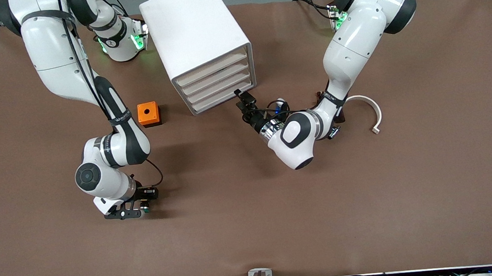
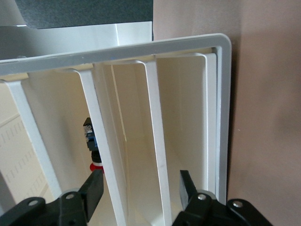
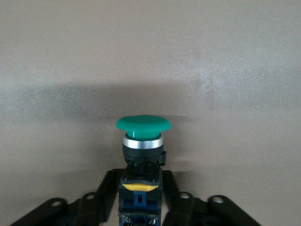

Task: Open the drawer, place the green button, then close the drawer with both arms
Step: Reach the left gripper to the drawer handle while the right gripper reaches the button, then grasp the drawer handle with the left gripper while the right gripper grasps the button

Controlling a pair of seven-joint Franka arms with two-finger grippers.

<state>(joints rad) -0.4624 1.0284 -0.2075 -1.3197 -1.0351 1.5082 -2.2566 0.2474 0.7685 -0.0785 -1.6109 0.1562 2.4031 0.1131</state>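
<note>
The right gripper (image 1: 139, 206) is low over the table (image 1: 366, 216) toward the right arm's end, well apart from the cabinet (image 1: 196, 36), and its wrist view shows its fingers (image 3: 106, 190) pressed against the black body of the button (image 3: 143, 141), green cap pointing away from the hand. That reads as a grip taken or nearly taken.

The left gripper (image 1: 243, 101) is at the cabinet's front, at the corner of the drawer (image 1: 221, 99), which is shut. In its wrist view the fingers (image 2: 94, 188) stand apart with the edges of the two middle drawer fronts between them, not yet clamped.

The step in hand looks like the pairing of pick and pull. To do it well:

- Check that the left jaws straddle only one front (the wrist view shows two edges between them, so a squeeze here may catch the drawer above too).
- Pull straight out along the drawer's own line, since the cabinet sits askew on the table and could slide.
- Lift the button upright before carrying it, keeping the grip on the body rather than the cap.

The orange cube (image 1: 148, 113) lies beside the straight way from the button to the cabinet; carry past it, not through it.
</note>
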